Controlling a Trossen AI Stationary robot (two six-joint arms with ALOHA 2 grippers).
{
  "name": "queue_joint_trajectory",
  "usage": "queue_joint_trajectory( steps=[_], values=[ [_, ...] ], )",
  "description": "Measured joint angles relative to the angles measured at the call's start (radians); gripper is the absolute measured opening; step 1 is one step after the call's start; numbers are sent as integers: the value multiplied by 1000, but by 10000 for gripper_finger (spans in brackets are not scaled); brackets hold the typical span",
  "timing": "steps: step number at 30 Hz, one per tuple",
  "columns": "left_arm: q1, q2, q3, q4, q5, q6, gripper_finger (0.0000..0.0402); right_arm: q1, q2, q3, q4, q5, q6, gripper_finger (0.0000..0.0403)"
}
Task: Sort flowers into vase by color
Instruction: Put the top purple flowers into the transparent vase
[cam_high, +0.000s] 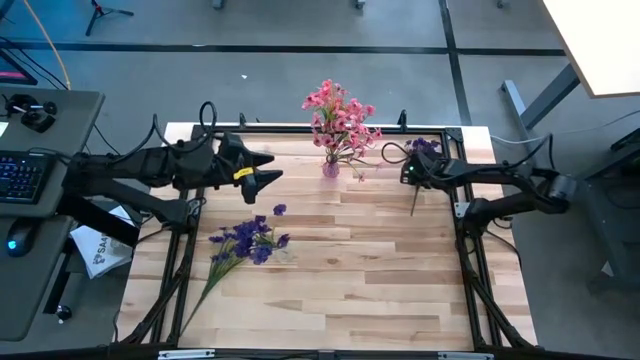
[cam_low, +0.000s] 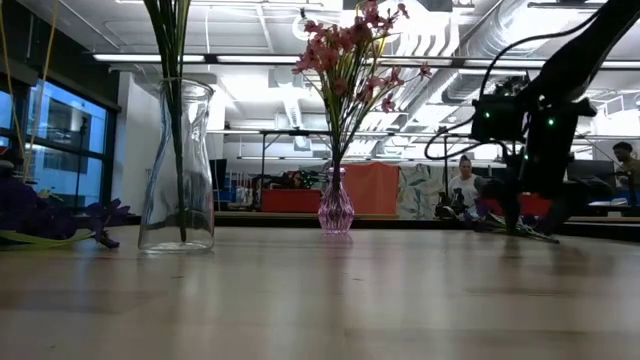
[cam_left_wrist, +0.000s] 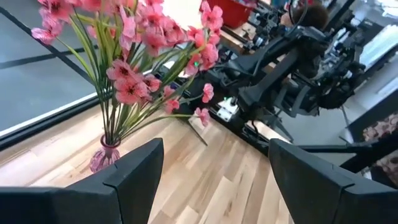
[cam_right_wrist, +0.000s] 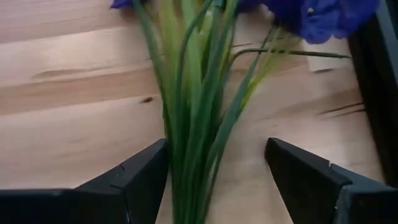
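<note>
Pink flowers (cam_high: 340, 118) stand in a small pink vase (cam_high: 330, 167) at the table's far middle. My left gripper (cam_high: 268, 170) hangs open to the left of that vase (cam_left_wrist: 104, 155), holding nothing. A purple bunch (cam_high: 422, 148) lies at the far right, with its stems (cam_right_wrist: 193, 124) flat on the wood. My right gripper (cam_right_wrist: 217, 186) is open and low over these stems, one finger on either side. Another purple bunch (cam_high: 248, 240) lies left of centre. A clear glass vase (cam_low: 177, 165) holds green stems.
The table's black frame rail (cam_high: 462, 200) runs close beside my right gripper. There is bare wood (cam_high: 370, 270) across the middle and near half of the table. A desk with a keyboard (cam_high: 20, 175) stands beyond the left edge. People sit in the room behind (cam_low: 462, 185).
</note>
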Motion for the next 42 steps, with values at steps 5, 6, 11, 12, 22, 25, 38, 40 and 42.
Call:
queue_joint_trajectory(
  steps=[5,6,11,12,22,25,38,40,42],
  values=[
    [-31,0,0,51,-62,-2,278,-19,18,-21,64,13,-1,239],
    [-34,0,0,66,-72,-2,278,-19,20,-21,67,19,-2,225],
    [-57,0,0,166,-81,49,278,-19,23,-21,93,-16,-99,94],
    [-62,0,0,186,-81,61,278,-16,20,-21,93,-35,-121,59],
    [-109,-90,0,270,-77,247,278,107,-272,66,-44,-59,-206,6],
    [-109,-131,0,272,-82,272,278,149,-421,143,-51,32,-215,4],
    [-109,-132,0,249,-69,339,278,555,-593,364,632,-121,-676,2],
    [-109,-107,0,246,-43,339,278,660,-512,358,716,-117,-711,1],
    [-109,-88,0,239,-17,339,278,750,-407,358,794,-88,-741,1]
  ],
)
